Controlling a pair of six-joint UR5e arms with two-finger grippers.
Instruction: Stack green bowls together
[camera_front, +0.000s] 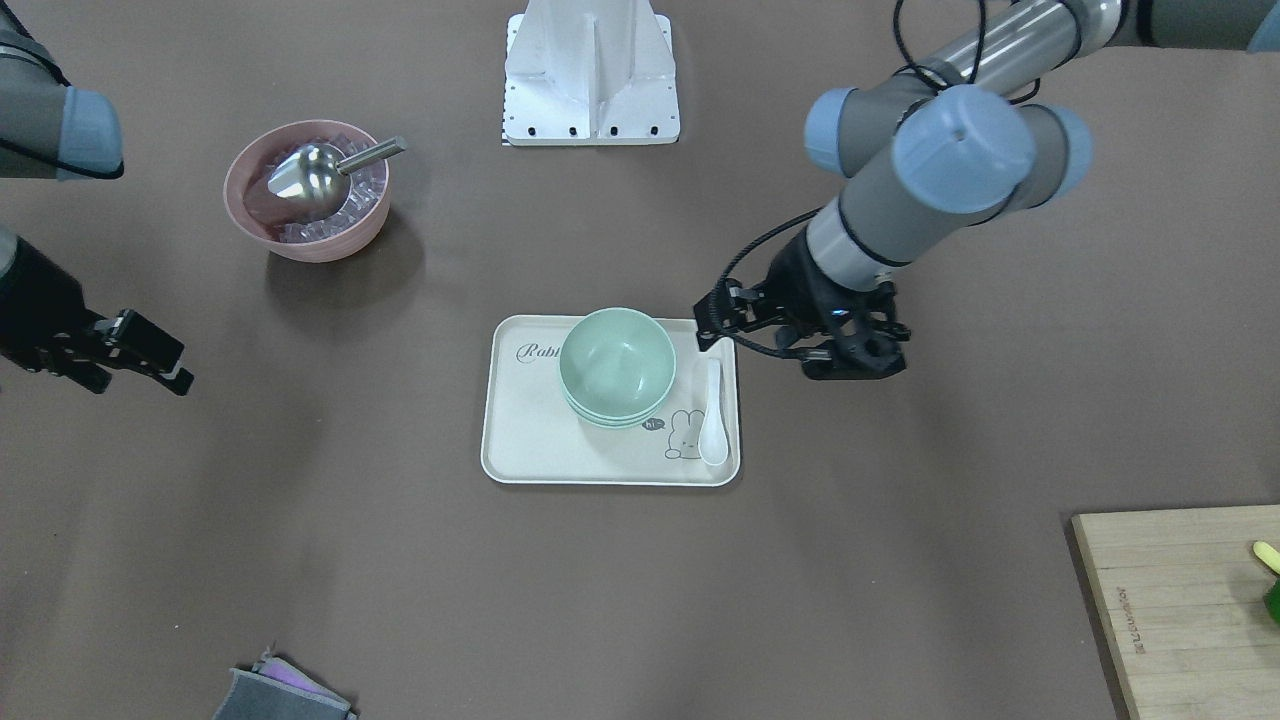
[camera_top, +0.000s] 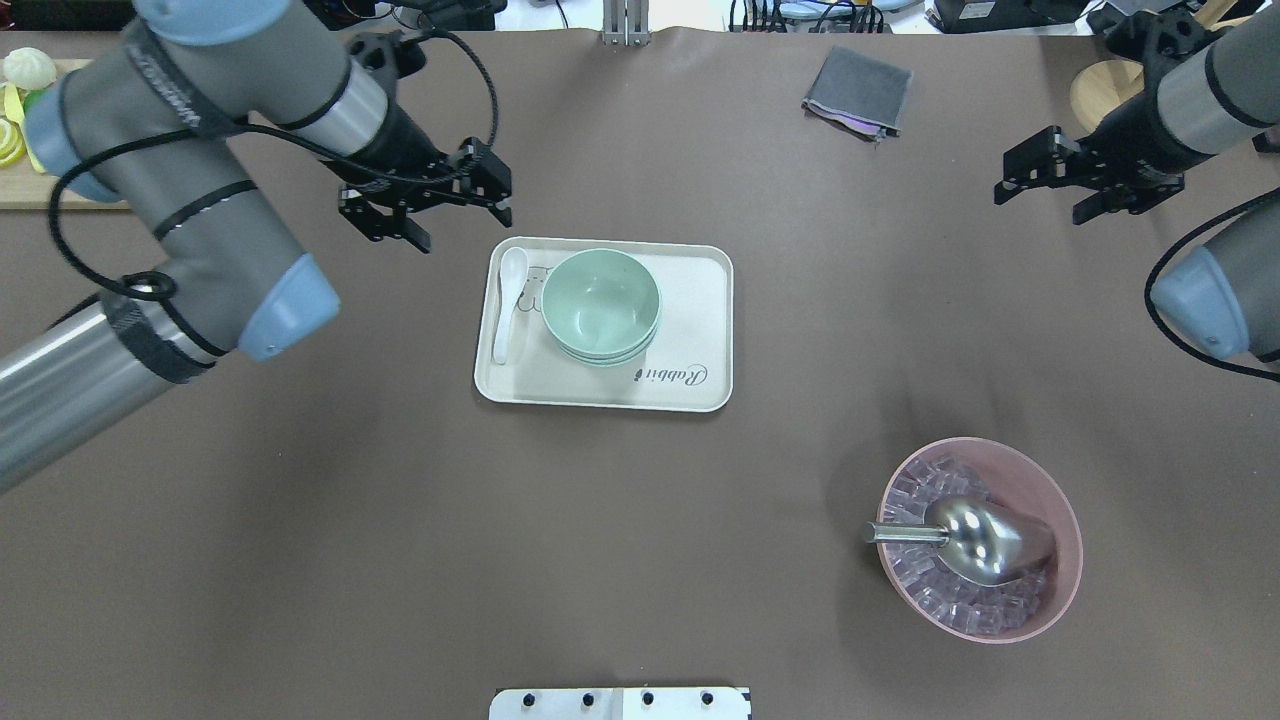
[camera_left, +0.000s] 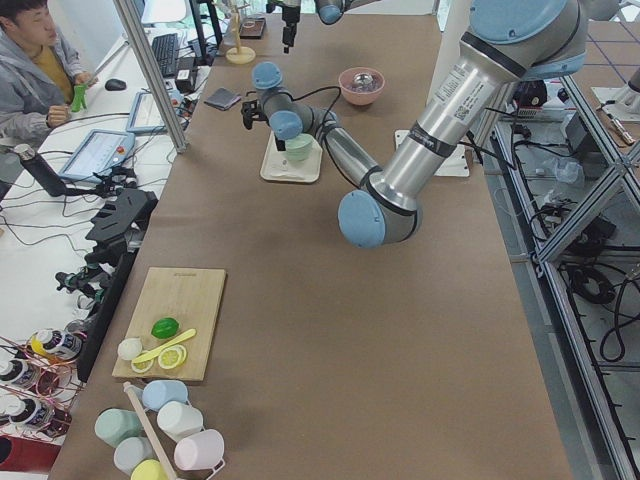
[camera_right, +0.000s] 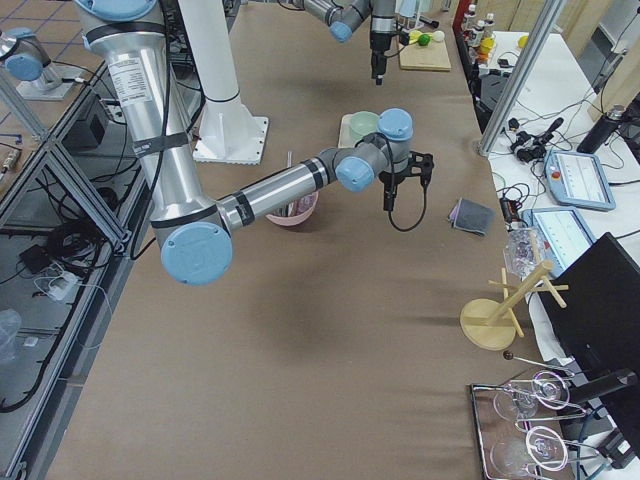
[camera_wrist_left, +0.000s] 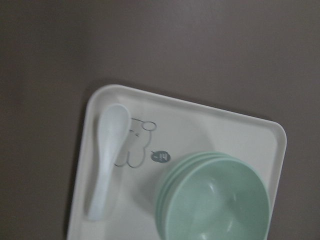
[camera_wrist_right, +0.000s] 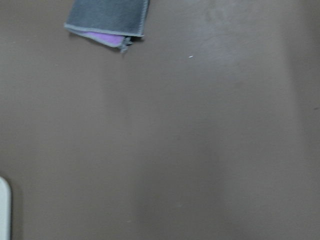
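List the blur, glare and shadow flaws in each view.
Left wrist view: soft and dim, the stacked pale mint-green plastic bowls cut by the bottom edge. Right wrist view: the folded grey cloth slightly soft, cropped at the top. Overhead view: glare on the shiny metal scoop. Front-facing view: sharp; the round pink bowl throws a soft shadow.

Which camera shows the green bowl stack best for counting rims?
Left wrist-mounted: the green bowls sit close, their stepped rims clear, though the frame's edge clips them. Overhead exterior and front-facing show the whole stack on the tray, smaller. Side views show it tiny; right wrist-mounted misses it.
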